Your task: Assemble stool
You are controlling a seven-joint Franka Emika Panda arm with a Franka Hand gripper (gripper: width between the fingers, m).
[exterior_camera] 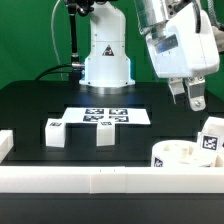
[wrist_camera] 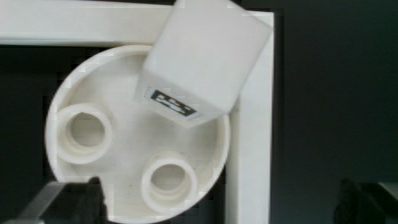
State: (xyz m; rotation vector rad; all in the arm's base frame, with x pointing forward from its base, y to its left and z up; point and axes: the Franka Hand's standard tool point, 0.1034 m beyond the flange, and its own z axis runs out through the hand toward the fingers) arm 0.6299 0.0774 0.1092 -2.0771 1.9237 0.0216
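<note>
The white round seat disc [exterior_camera: 175, 156] lies at the exterior view's right, against the long white rail wall [exterior_camera: 90, 180]. One tagged leg [exterior_camera: 212, 136] stands tilted at the disc's far right edge. Two more legs [exterior_camera: 55, 132] [exterior_camera: 104, 131] stand on the table left of it. My gripper [exterior_camera: 189, 98] hangs open and empty above the disc. In the wrist view the disc [wrist_camera: 111, 95] shows two open sockets, the leg [wrist_camera: 205, 55] leans over its rim, and my dark fingertips [wrist_camera: 54, 205] are wide apart with nothing between them.
The marker board [exterior_camera: 105, 116] lies flat behind the two loose legs. The robot base [exterior_camera: 105, 60] stands at the back. The rail wall runs along the table's front and turns up at the left end [exterior_camera: 5, 145]; it also shows in the wrist view [wrist_camera: 260, 150].
</note>
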